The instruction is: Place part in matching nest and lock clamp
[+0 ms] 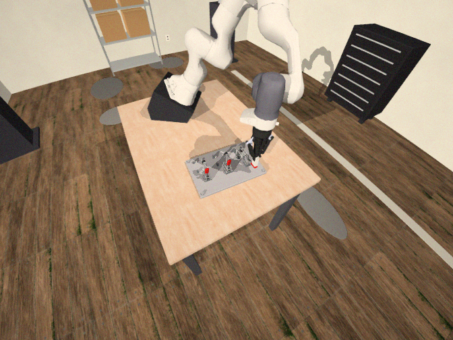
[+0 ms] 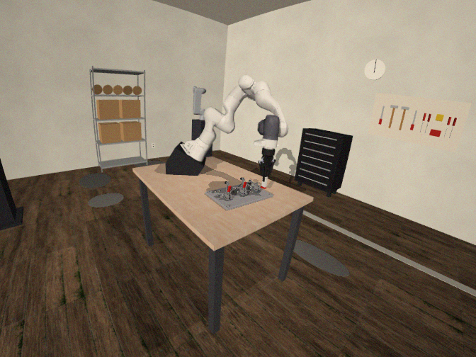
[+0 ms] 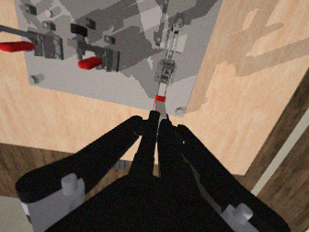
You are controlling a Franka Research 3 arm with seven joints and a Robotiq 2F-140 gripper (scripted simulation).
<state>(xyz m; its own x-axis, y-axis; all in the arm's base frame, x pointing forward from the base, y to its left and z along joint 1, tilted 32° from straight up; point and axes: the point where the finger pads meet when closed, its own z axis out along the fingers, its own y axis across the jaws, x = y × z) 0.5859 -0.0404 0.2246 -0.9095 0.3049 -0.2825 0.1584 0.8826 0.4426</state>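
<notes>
The grey fixture plate [image 1: 212, 187] [image 2: 239, 202] [image 3: 115, 92] lies on the wooden table [image 1: 164, 153] and carries three toggle clamps. My gripper [image 1: 255, 162] [image 2: 263, 183] [image 3: 158, 108] is shut, with nothing between the fingers. Its tips rest against the red tip of the rightmost clamp's handle [image 3: 159, 98], which is swung down low and points outward. That clamp's body [image 3: 166, 69] stands near the plate's right edge. The other two clamps' red handles [image 1: 206, 171] [image 1: 228, 162] [image 3: 14, 46] [image 3: 89, 63] stand upright. Shadows cover the nests, and I cannot make out the part.
The arm's dark base block [image 1: 168, 106] stands at the table's back. The table's right edge runs close to the fixture's right side. A black drawer cabinet [image 1: 373, 69] and a shelf rack [image 1: 124, 32] stand off the table.
</notes>
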